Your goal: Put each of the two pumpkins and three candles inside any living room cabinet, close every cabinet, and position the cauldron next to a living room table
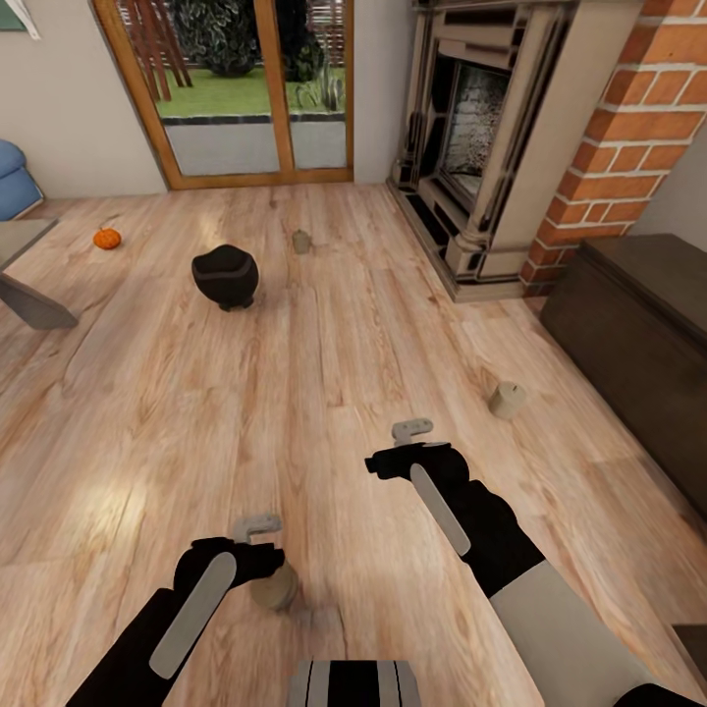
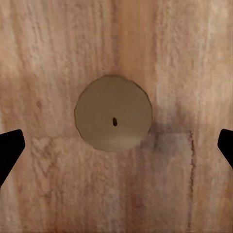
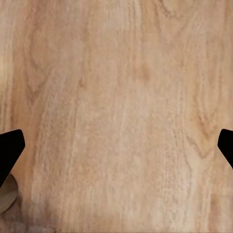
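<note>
From the head view, the left gripper (image 1: 257,538) hung over a candle (image 1: 274,587) on the floor, the dark cabinet (image 1: 638,334) at right. In the left wrist view, its released fingers (image 2: 9,148) straddled the candle's top (image 2: 113,112); descending to clench seemed next. In the right wrist view, the right gripper (image 3: 116,150) hung released over bare floor.

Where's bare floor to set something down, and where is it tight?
Free: the wood floor between the cauldron and the right gripper, and the strip between the fireplace and cauldron. Tight: under the left gripper, where a candle stands, and beside the cabinet near another candle.
</note>
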{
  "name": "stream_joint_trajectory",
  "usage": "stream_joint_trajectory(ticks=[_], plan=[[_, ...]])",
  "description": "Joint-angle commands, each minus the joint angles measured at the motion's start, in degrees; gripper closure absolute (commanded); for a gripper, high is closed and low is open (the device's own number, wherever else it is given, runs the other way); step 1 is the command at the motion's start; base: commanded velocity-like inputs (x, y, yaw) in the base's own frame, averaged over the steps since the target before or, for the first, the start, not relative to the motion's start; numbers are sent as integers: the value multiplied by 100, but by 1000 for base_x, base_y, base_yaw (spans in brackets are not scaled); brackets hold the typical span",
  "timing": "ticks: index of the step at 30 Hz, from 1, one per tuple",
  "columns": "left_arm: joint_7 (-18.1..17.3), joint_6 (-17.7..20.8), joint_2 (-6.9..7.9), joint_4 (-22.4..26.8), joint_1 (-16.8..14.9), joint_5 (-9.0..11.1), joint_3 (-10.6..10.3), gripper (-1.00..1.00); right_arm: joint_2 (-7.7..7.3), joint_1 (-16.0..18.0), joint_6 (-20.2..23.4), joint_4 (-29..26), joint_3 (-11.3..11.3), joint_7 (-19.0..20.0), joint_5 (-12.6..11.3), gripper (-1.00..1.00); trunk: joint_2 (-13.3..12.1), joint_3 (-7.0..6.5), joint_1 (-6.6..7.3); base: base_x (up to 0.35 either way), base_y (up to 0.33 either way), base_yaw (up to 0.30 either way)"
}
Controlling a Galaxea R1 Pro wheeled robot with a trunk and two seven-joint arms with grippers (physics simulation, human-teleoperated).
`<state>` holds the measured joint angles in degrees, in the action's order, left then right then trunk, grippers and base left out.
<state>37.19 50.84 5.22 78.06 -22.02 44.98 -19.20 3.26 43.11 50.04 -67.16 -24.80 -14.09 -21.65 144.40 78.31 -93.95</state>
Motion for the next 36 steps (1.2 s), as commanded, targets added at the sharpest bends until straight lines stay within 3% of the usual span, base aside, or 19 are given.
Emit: stream_joint_trajectory(ticks=[1, 7, 19, 23, 25, 29, 33, 36], plan=[[60, 1, 7, 6, -4, 54, -13, -100, -1, 5, 14, 3, -8, -58, -59, -100, 2, 4, 0, 160, 0, 0], [60, -6, 20, 0, -4, 39, 2, -100, -1, 4, 14, 16, -8, -133, -59, -100, 2, 4, 0, 214, 0, 0], [60, -265, 42, -113, -11, 29, 4, -100, -1, 5, 13, 19, -8, -152, -59, -100, 2, 4, 0, 15, 0, 0], [58, -325, 31, -309, -72, 29, 4, -100, -1, 4, 11, 19, -8, -154, -59, -100, 2, 4, 0, 0, 0, 0], [52, -550, 18, -691, -200, 6, -1, -100, -1, 4, 8, 19, -8, -153, -59, -100, 2, 4, 0, 0, 0, 0], [-195, -876, 1, -1172, -360, -195, -5, -100, -1, 6, 6, 19, -8, -151, -59, -100, 2, 4, 0, 0, 0, 0], [-647, -980, -8, -1321, -405, -561, -2, -100, -1, 5, 6, 19, -8, -149, -59, -100, 2, 4, 0, 0, 0, 0], [-791, -1008, -17, -1395, -413, -736, 2, -100, -1, 4, 5, 19, -8, -150, -59, -100, 6, 71, -7, 0, 0, 0]])
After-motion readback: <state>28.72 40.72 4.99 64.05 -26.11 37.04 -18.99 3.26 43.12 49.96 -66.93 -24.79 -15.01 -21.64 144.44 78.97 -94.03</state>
